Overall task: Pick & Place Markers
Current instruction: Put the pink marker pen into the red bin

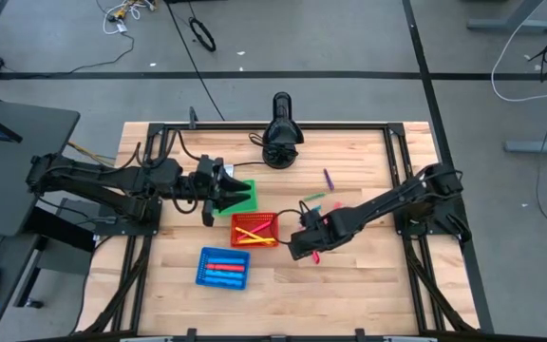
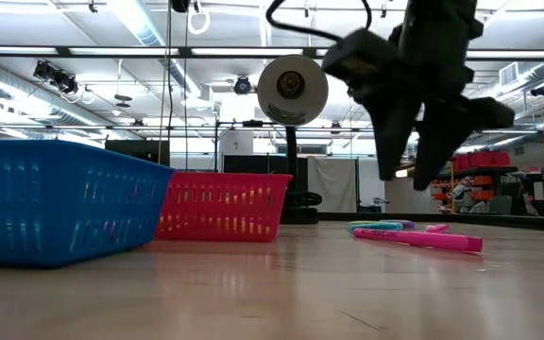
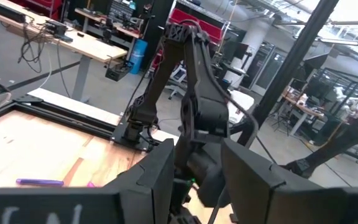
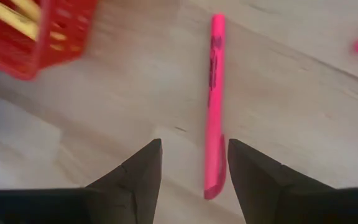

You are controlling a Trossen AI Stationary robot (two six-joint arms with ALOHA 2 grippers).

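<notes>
Pink marker lies on the wooden worktop beside the red basket, just clear of my right claw, whose fingers stand apart, empty. My left claw hovers part-open beyond that basket, over the green basket.

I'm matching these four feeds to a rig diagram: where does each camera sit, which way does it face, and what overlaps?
High: overhead, facing down; both arms, left gripper over the green basket.
Low: tabletop height, facing the room; right gripper hangs above the pink marker.
Left wrist: looks past its fingers toward the right arm.
Right wrist: looks down; open right gripper.
Shared: pink marker, red basket.
</notes>
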